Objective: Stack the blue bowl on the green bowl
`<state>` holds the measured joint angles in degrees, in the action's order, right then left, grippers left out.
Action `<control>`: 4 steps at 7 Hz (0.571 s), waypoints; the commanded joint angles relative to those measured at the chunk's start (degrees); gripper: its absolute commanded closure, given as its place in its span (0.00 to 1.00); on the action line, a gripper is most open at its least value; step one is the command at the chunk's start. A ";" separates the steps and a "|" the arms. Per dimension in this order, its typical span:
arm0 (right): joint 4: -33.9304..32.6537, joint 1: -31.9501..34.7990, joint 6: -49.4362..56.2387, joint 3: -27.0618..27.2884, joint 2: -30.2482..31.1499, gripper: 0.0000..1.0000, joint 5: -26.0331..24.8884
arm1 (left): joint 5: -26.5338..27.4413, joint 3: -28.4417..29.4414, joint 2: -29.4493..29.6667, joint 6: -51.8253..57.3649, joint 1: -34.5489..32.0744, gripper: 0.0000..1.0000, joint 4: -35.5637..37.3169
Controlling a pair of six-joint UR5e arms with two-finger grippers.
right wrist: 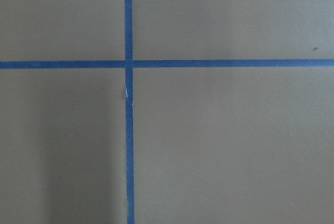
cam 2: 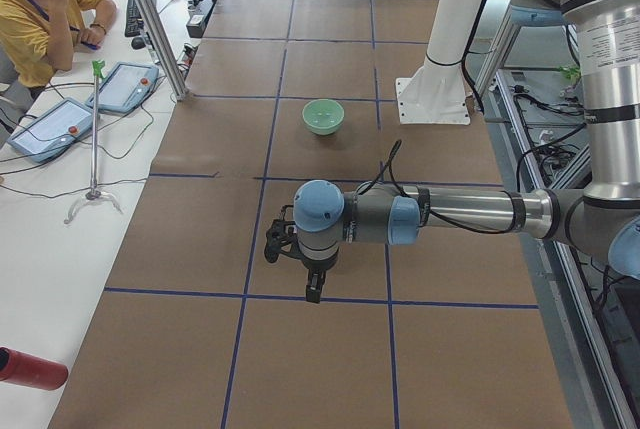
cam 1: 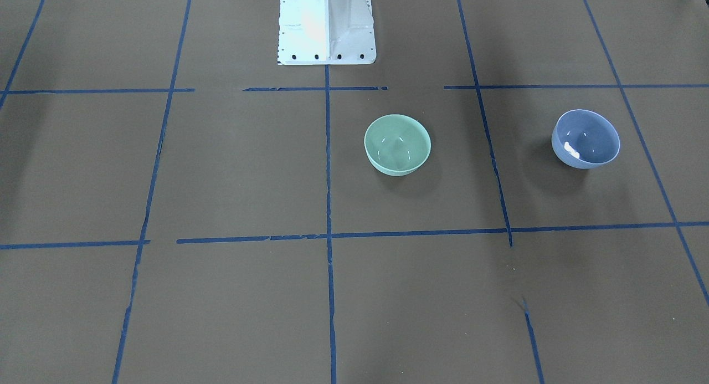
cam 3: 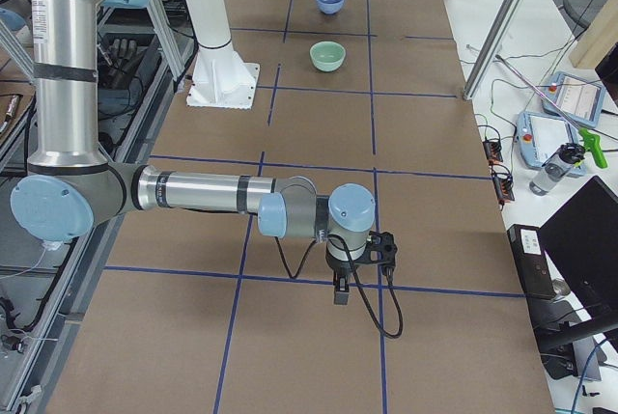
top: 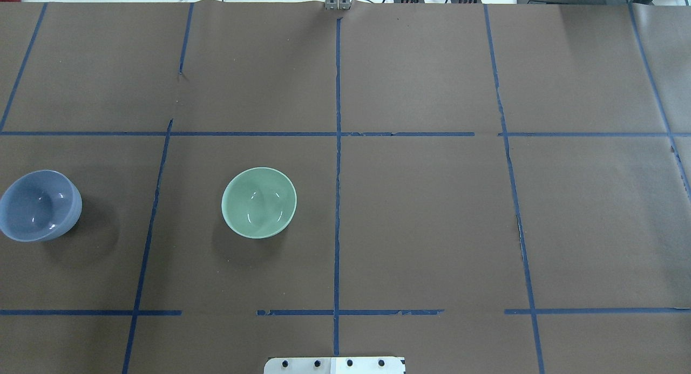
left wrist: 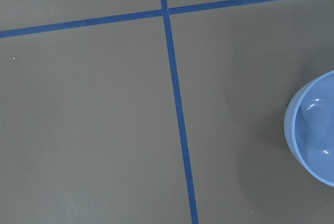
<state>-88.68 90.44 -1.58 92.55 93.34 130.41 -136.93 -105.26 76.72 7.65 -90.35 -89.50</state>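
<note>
Jaws on both arms show only in the two side views, so it cannot be told if they are open or closed. From the front, the green bowl [cam 1: 397, 144] sits on the table [cam 1: 221, 168] near the middle. The blue bowl [cam 1: 585, 138] sits at its 3 o'clock, well apart. From above, blue is at green's 9 o'clock. The left wrist camera catches the blue bowl at 3 o'clock. It looks hard, shiny, slippery and breakable, so pinching its rim, one finger inside, seems best.
</note>
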 commanded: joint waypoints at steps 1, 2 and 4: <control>-0.01 0.00 0.00 0.00 0.00 0.00 -0.07 | -0.35 -0.12 0.62 -0.35 0.00 0.00 -0.06; 0.08 0.00 0.00 0.00 0.00 0.00 -0.07 | -0.26 0.58 0.71 -0.53 0.09 0.00 -0.06; 0.08 0.00 0.00 0.00 0.00 0.00 -0.07 | 0.00 -0.20 4.82 -0.44 0.70 0.00 -0.06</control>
<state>-88.61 90.44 -1.58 92.55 93.34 130.35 -137.10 -105.11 79.15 7.21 -90.09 -89.56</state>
